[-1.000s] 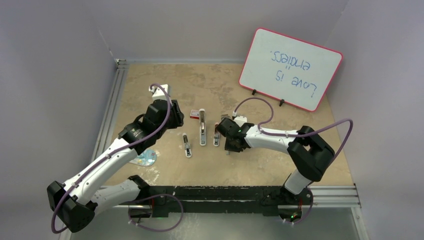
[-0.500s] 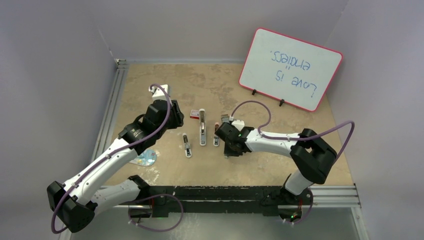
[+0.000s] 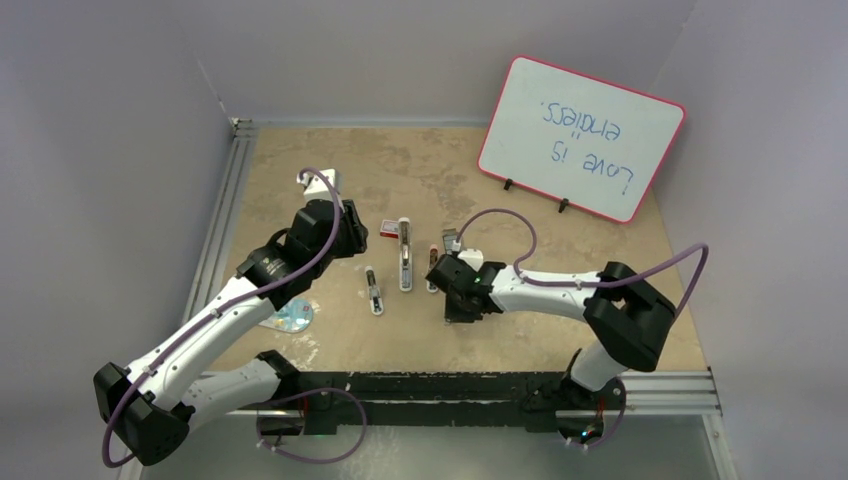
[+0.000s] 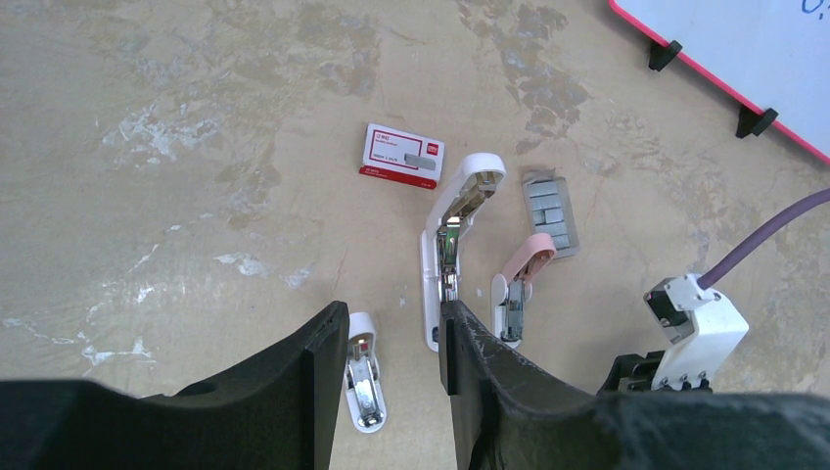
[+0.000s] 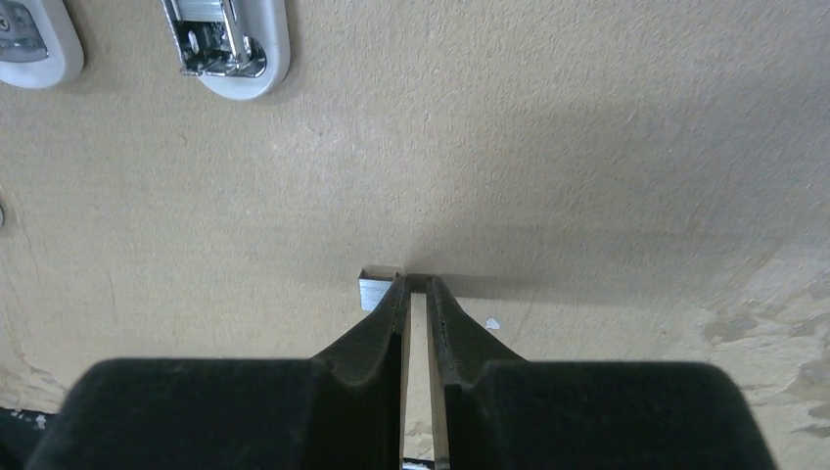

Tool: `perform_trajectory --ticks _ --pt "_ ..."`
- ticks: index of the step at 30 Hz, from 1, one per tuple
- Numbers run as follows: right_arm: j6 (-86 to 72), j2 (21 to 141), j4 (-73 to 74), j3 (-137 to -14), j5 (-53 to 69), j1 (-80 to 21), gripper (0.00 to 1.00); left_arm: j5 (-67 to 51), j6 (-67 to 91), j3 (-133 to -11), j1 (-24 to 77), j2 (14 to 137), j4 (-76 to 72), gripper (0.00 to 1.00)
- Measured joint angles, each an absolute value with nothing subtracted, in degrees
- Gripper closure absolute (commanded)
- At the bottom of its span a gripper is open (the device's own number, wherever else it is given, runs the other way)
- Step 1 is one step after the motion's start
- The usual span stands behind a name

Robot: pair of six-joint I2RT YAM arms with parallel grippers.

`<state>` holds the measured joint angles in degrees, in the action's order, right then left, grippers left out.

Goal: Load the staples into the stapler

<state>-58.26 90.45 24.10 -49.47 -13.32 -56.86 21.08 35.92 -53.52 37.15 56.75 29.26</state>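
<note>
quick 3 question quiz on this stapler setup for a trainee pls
1. True or false: the left pincer holds the red box.
2. What is the right pincer shut on? A) a pink stapler B) a staple strip C) a whiteboard
3. Which stapler lies nearest the red box?

Key
1. False: it hangs open and empty above the table.
2. B
3. The long white stapler, lying opened up.
</note>
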Motion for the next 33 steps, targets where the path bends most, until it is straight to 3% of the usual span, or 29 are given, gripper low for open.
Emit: perform_trajectory --ticks 4,13,18,33 --pt "-58.9 90.5 26.0 -50.0 -14.3 -57.6 0.85 21.1 35.9 -53.5 37.1 56.8 29.3 0.61" --pt "-59.4 90.4 29.7 -54.0 -16.4 -57.9 0.56 21.1 35.9 -53.5 37.1 56.8 29.3 0.61" --pt "-59.5 91.9 29.6 -55.8 -16.4 -58.6 0.57 21.1 35.9 -53.5 37.1 56.8 29.3 0.61" --pt "-59.5 96.2 29.5 -56.5 -16.4 -59.2 0.81 21.1 35.9 -53.5 37.1 56.8 29.3 0.61"
